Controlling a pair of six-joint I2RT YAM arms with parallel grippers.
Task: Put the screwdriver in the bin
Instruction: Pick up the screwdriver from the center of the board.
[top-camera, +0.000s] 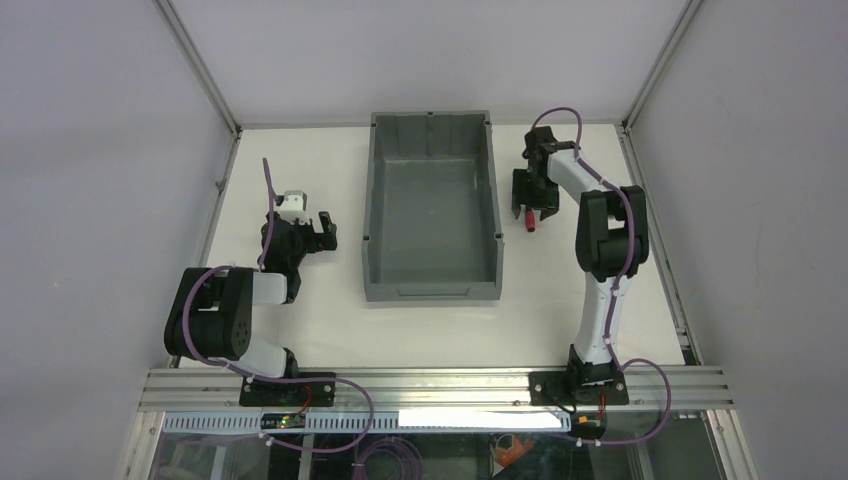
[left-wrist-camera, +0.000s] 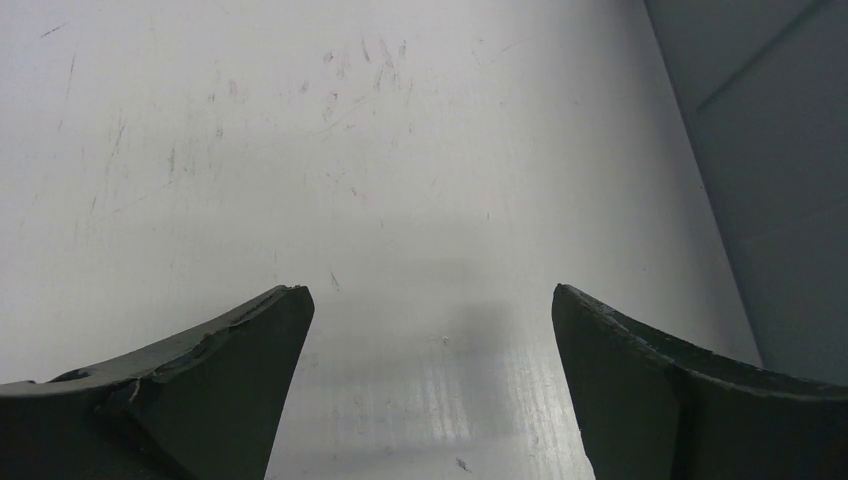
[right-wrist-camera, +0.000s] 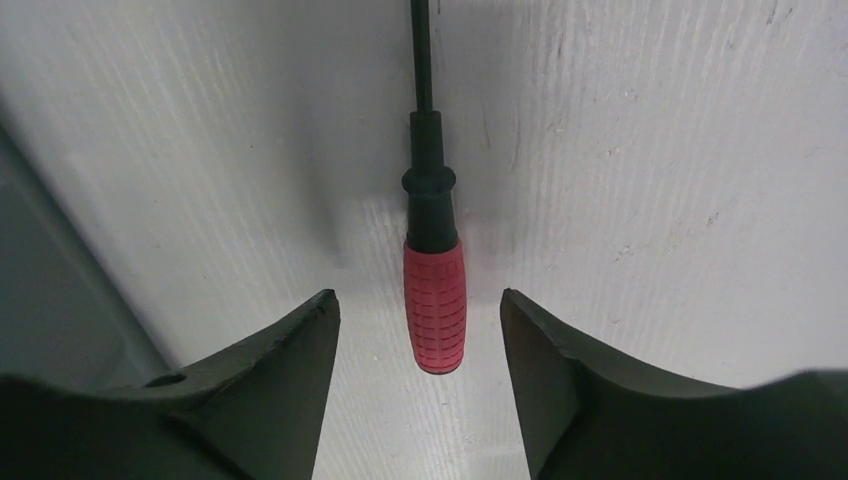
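White tabletop (top-camera: 440, 330), boxed in by pale walls (top-camera: 100, 150), forms the work area.

**Location of task items.** The bin (top-camera: 432, 205) stands at the centre of the table with its long side running away from the arms. Its floor shows nothing inside. The screwdriver (right-wrist-camera: 430, 190) lies flat on the table just beside the bin's right wall, outside it. Its red handle (right-wrist-camera: 434, 305) points toward the near edge and its black shaft (right-wrist-camera: 421, 50) points away.

**Right gripper (right-wrist-camera: 420, 335).** It is lowered over the handle. In the wrist view the fingers (right-wrist-camera: 290, 380) stand apart, one on each side of the handle. A strip of bare table shows between each finger and the red grip, so there is no contact and nothing is clamped.

**Left gripper (left-wrist-camera: 430, 300).** It sits low, to the left of the bin, with its jaws wide apart and holding nothing. The dark grey surface at the right edge of its wrist view is probably the bin's left wall, but the view is too close to confirm this.

**Progress.** Approach and alignment appear complete, and the grasp is not yet made. Four steps remain:
1. Close on the handle.
2. Lift the screwdriver clear of the table.
3. Carry it leftward over the bin's rim.
4. Release it inside the bin.

The task is judged to be at an early stage. The handle is narrow and round, so it may roll if one finger touches before the other.
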